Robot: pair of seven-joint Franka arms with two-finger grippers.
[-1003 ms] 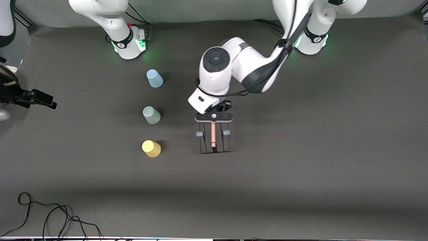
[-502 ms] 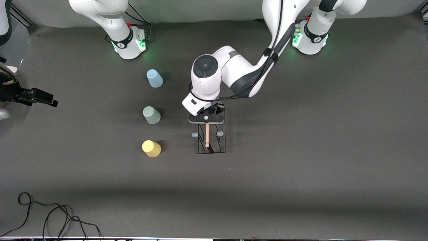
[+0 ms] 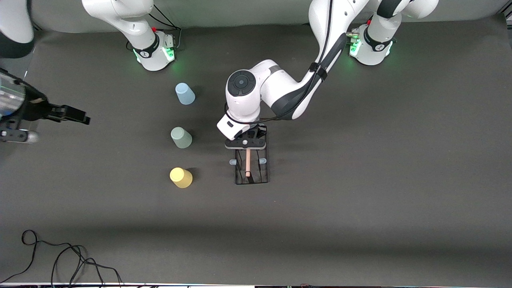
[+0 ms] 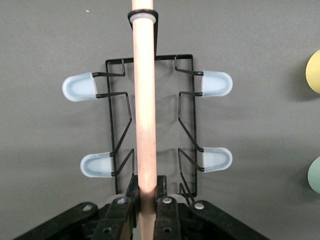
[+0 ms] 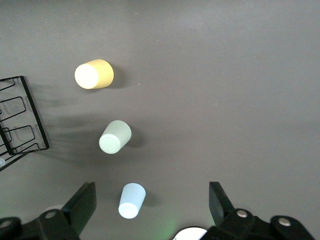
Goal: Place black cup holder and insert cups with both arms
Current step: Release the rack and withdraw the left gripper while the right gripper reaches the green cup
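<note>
Front view: left gripper (image 3: 245, 143) clamps the holder (image 3: 251, 168) by its rod's end, mid-table, beside three cups. Left wrist: rod (image 4: 146, 115) runs straight out between the closed jaws. Right wrist: right gripper (image 5: 152, 210) gapes wide above the blue cup (image 5: 132, 200), nearest it.

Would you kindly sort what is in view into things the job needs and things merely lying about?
Needed: black rack held by its wooden rod in the left tool; blue cup; green cup; yellow cup; open right tool.
Lying about: black cable.
</note>
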